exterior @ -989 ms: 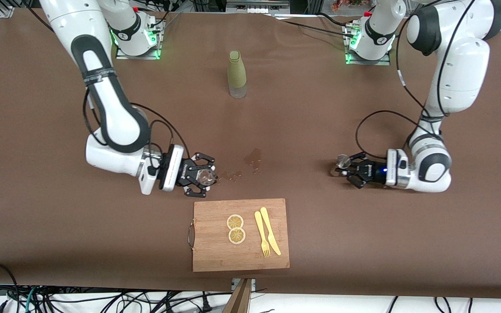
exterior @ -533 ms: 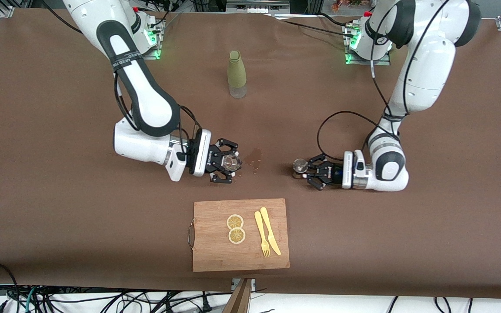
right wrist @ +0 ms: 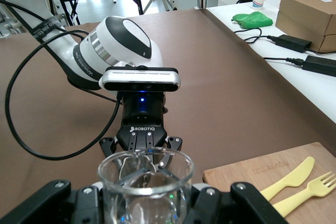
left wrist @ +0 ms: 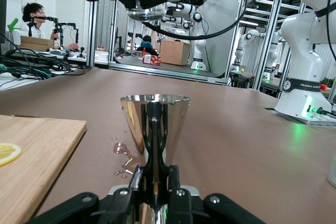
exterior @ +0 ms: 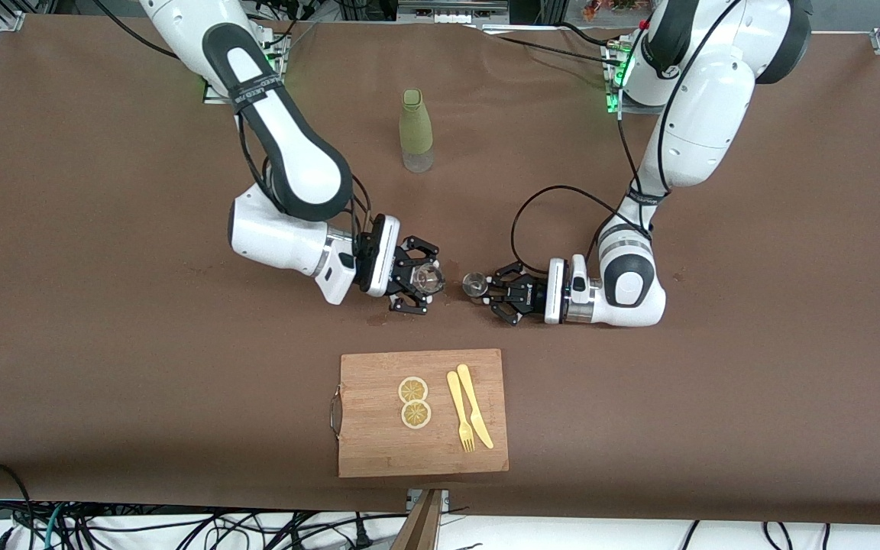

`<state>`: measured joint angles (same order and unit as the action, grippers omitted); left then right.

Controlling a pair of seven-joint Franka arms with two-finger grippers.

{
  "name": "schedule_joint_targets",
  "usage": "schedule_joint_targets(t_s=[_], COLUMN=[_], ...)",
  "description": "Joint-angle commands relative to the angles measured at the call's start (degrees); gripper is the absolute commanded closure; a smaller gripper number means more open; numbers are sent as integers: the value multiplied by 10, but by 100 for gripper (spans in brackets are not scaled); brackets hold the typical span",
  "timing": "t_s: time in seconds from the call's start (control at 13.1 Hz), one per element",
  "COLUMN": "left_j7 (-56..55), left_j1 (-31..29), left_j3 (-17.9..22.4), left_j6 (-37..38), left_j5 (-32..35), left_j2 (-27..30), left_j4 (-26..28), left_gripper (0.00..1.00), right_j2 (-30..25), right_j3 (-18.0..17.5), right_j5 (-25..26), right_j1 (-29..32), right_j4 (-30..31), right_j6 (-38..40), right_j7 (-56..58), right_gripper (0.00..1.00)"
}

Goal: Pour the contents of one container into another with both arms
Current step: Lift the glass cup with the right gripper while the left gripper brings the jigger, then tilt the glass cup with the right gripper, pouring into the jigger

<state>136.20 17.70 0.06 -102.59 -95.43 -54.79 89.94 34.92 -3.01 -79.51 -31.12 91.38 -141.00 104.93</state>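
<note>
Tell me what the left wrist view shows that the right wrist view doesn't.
Only the left wrist view shows the metal cup in the left gripper, spilled drops and a lemon slice. Only the right wrist view shows the fork and knife. Both show the cutting board and the glass in the right gripper.

A wooden cutting board (exterior: 379,428) on the brown table (exterior: 104,367) carries 2 lemon slices (exterior: 414,402), a yellow fork (exterior: 459,412) and a yellow knife (exterior: 475,406); a green bottle (exterior: 415,130) stands farther from the camera.

- Right gripper (exterior: 426,285) is clamped on a clear glass (exterior: 428,280), wrist tilted partly down.
- Left gripper (exterior: 490,291), just beside it and facing it, grips a steel cup (exterior: 474,285).
</note>
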Motion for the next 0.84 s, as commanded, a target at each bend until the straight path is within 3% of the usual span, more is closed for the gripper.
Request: schedule_joint_targets(t_s=[0.0, 0.3, 0.76], left_j7=[8, 7, 5], left_j1=[13, 24, 35], left_j3=[-2, -2, -2], left_j6=[-19, -20, -33], left_j5=[-20, -29, -34], left_j2=[-10, -11, -11], left_j4=[-21, -26, -27], left_gripper=[100, 100, 100], right_j2=[-3, 6, 14], right_j3=[5, 5, 7], right_j5=[-2, 2, 72], right_j1=[-19, -29, -37], right_j4=[4, 7, 8], right_j6=[-34, -63, -74], right_j7=[-9, 0, -1], right_gripper=[100, 100, 100])
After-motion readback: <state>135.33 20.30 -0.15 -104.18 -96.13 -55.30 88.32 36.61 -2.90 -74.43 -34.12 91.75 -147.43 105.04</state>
